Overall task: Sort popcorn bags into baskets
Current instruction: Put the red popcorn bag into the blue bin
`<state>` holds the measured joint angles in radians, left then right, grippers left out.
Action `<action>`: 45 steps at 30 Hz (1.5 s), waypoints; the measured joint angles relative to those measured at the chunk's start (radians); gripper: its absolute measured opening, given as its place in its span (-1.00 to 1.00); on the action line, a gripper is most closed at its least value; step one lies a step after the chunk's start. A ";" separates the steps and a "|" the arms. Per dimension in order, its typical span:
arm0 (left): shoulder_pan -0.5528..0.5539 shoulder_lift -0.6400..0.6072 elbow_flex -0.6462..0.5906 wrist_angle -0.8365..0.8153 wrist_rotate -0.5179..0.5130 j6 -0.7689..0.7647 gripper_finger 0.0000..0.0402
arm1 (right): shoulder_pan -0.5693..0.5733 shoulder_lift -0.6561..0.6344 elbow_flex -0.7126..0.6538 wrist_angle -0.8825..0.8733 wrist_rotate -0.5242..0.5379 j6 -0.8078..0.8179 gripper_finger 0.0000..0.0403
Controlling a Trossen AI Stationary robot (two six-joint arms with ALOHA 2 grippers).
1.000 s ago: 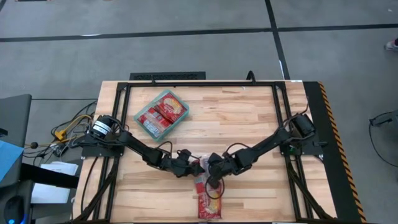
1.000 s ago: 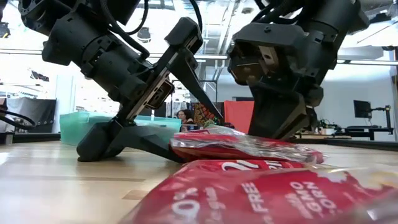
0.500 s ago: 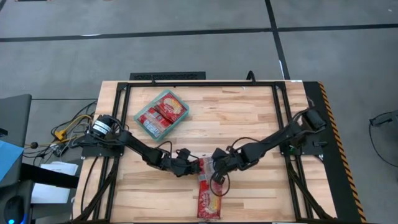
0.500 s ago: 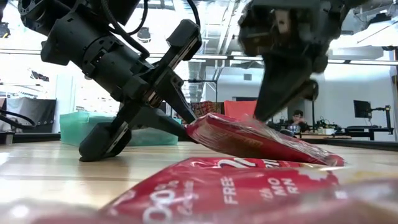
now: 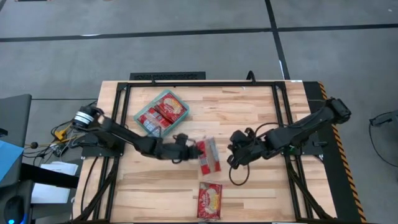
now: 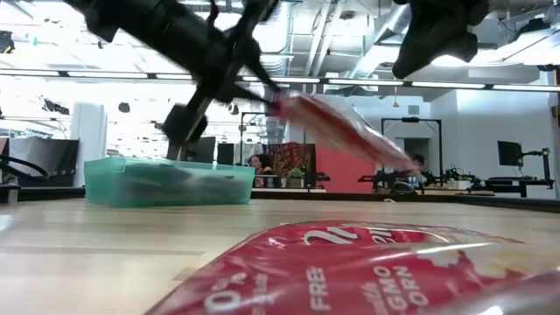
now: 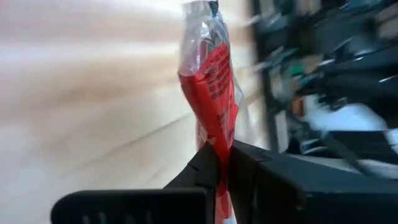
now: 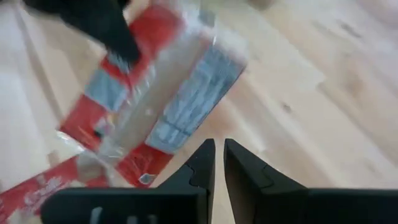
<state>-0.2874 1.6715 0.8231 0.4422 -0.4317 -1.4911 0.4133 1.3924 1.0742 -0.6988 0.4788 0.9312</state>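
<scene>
High view has the left gripper (image 5: 188, 149) out near the middle of the worktop (image 5: 249, 112), jaws clamped on one edge of a popcorn bag (image 5: 209, 155) that's off the wood and hanging tilted. You can see the pinch clearly in the left wrist view: the bag (image 7: 211, 81) is sandwiched right at its seam, so it's a thin hold on slippery film. The green tray (image 5: 161, 113) sits toward the far left corner with a few bags already in it, and one more bag (image 5: 209, 200) lies flat by the near edge, roughly centre.

The right gripper (image 5: 235, 157) is just beside the lifted bag, empty, jaws nearly together with only a narrow gap showing in its own wrist view.

My take on doing this bit well: carry the bag smoothly, because an edge grip on glossy plastic looks like it could slip or let the bag swing. Keep it high enough to clear the tray wall, which the low view (image 6: 166, 179) shows standing up a fair bit. Get the bag's body over the open part of the tray before letting go, so it drops flat onto the others rather than draping over the rim. The right arm should probably stay out of the way.
</scene>
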 joint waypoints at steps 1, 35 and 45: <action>0.012 -0.029 0.000 0.007 -0.009 0.022 -0.99 | -0.001 -0.010 0.000 -0.015 0.014 0.001 -0.70; 0.472 -0.748 -0.453 -0.229 -0.278 0.162 -1.00 | -0.031 0.042 -0.001 -0.108 0.048 0.004 -0.70; 0.526 -0.687 -0.453 -0.250 -0.224 0.122 -0.94 | -0.030 0.042 -0.001 -0.109 0.057 0.002 -0.70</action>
<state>0.2386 0.9842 0.3702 0.1925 -0.6556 -1.3696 0.3832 1.4345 1.0737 -0.8073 0.5358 0.9333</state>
